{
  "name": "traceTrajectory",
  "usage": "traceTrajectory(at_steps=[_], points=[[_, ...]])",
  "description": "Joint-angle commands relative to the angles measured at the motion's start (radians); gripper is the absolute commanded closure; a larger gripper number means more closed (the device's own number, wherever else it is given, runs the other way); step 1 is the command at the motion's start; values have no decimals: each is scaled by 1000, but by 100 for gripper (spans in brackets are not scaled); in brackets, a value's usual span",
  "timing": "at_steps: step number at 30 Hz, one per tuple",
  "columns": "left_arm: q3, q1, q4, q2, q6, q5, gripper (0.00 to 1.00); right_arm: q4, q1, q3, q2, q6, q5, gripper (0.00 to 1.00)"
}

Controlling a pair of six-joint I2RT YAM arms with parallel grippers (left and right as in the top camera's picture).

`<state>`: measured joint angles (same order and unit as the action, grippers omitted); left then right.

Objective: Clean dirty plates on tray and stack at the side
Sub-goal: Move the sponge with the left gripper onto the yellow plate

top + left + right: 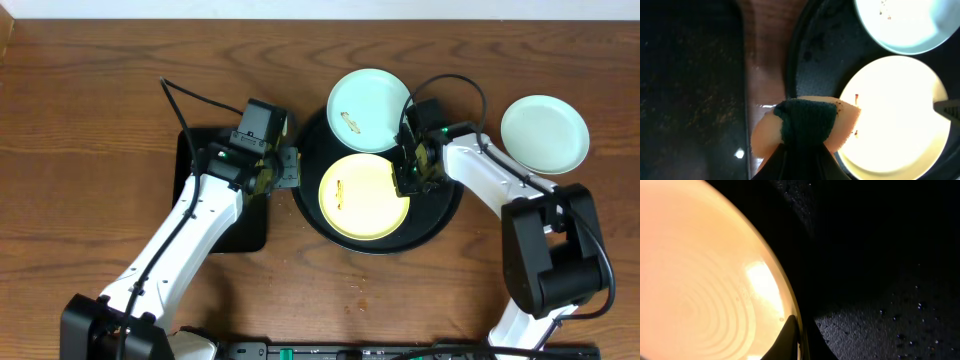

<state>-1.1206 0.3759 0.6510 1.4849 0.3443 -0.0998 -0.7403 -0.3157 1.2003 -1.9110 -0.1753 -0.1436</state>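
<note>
The round black tray (446, 214) holds a pale yellow plate (365, 196) with a small brown smear. A pale aqua plate (368, 108) with a smear lies at its far side. My right gripper (405, 178) is shut on the yellow plate's right rim. In the right wrist view its fingers (790, 337) pinch the edge of the yellow plate (700, 280) above the tray (890, 310). My left gripper (288, 170) hovers at the tray's left rim, shut on an orange sponge (805, 127) with a dark green pad. The yellow plate (895, 115) and aqua plate (905, 22) lie just beyond it.
A second aqua plate (544, 133) rests on the wooden table to the right of the tray. A rectangular black tray (225, 225) lies under the left arm, seen as a dark tray (690, 90) in the left wrist view. Crumbs (357, 287) dot the table in front.
</note>
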Motion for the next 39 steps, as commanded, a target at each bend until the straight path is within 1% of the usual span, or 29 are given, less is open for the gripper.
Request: traceTrajectory(at_steps=[1, 5, 12, 15, 18, 24, 32, 39], points=[[4, 32, -23, 10, 14, -26, 92, -17, 3, -24, 7, -60, 39, 99], [4, 95, -61, 13, 13, -27, 92, -65, 8, -24, 14, -117, 39, 99], [4, 187, -146, 48, 14, -20, 92, -71, 8, -24, 14, -104, 39, 99], [4, 217, -157, 94, 16, -20, 93, -69, 8, -24, 14, -96, 42, 98], [4, 241, -179, 153, -14, -20, 93, -65, 8, -24, 14, -89, 42, 98], [4, 250, -243, 254, -64, -19, 92, -65, 7, -24, 14, -89, 42, 98], [4, 250, -349, 321, -93, -3, 92, -64, 7, -24, 14, -89, 42, 98], [4, 234, -358, 330, -147, 15, 93, -63, 7, -24, 14, -89, 42, 97]])
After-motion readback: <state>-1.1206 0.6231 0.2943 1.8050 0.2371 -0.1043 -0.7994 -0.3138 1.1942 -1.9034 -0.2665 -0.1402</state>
